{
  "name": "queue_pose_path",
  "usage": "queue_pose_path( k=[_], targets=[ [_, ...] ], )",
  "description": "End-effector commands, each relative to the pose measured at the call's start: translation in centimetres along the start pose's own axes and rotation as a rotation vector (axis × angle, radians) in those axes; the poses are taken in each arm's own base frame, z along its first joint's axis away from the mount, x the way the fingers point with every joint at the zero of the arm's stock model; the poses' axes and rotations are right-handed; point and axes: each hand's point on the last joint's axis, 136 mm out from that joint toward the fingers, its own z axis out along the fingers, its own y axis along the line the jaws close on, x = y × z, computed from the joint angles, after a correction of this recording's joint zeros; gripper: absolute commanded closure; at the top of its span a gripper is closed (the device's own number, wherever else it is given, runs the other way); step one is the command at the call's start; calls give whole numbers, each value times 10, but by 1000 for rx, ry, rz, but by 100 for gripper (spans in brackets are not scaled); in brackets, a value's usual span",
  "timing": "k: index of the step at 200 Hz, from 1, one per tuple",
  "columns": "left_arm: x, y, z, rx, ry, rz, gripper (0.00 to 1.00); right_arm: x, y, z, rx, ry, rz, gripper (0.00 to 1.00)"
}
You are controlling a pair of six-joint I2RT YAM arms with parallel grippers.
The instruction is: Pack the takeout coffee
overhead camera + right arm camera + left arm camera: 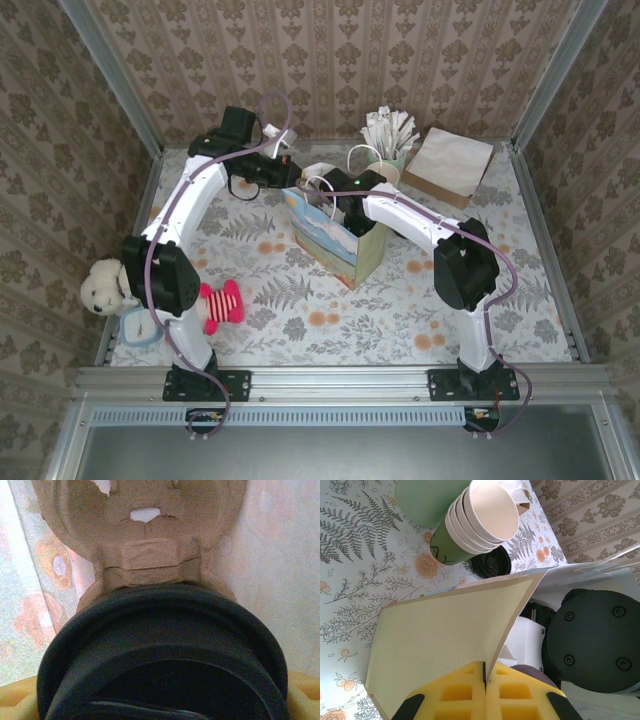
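Note:
The takeout coffee's round black lid (165, 650) takes up the lower half of the right wrist view. My right gripper (160, 702) is shut on the cup, with yellow fingers (12, 700) showing at the bottom corners. The cup stands inside the gift bag (345, 245), in a brown pulp cup carrier (145, 535) on the bag's floor. From above, the right gripper (333, 208) reaches down into the bag's mouth. My left gripper (485, 669) is shut on the rim of the bag's cream inner wall (440, 640), at the bag's left top edge (293, 188).
A stack of lidless green cups (475, 525) and black lids (492, 562) lie just beyond the bag. A green cup of white sticks (388, 135) and a brown paper pack (450, 165) stand at the back right. A plush toy (105, 285) lies at the left edge.

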Motion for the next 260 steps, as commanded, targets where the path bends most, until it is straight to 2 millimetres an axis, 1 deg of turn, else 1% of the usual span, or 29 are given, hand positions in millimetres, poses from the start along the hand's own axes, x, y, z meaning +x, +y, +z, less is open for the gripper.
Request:
queue_pose_path(
  k=[1,14,27,51,75,98,121,147,178,206,241,260],
  targets=[
    [-8,-13,-5,37,-32,40,100,66,-11,95,68,356,-4,46],
    [-7,-13,-6,39,-31,38,100,66,-9,92,59,351,2,46],
    [-7,-14,-6,40,-34,43,100,60,-6,85,38,321,20,43],
    [-9,-18,-10,39,-43,64,100,37,3,57,-27,210,71,40],
    [-15,-24,-16,35,-56,79,100,16,3,30,-45,119,96,39],
    [-18,-31,-21,30,-67,103,100,5,0,13,-41,69,103,36],
    [-20,-37,-23,31,-70,121,100,0,-1,1,-41,37,105,35],
    [-22,-38,-25,17,-74,138,100,-3,0,-3,-48,24,110,35],
    [-21,-30,-23,-5,-61,128,100,-2,0,-3,-51,21,121,35],
    [-19,-28,-23,-6,-60,127,100,-2,0,-5,-53,7,123,33],
    [-17,-26,-18,4,-49,109,100,-2,0,-2,-48,9,122,33],
    [-18,-26,-19,3,-49,107,100,-2,1,0,-52,8,121,33]
  ],
)
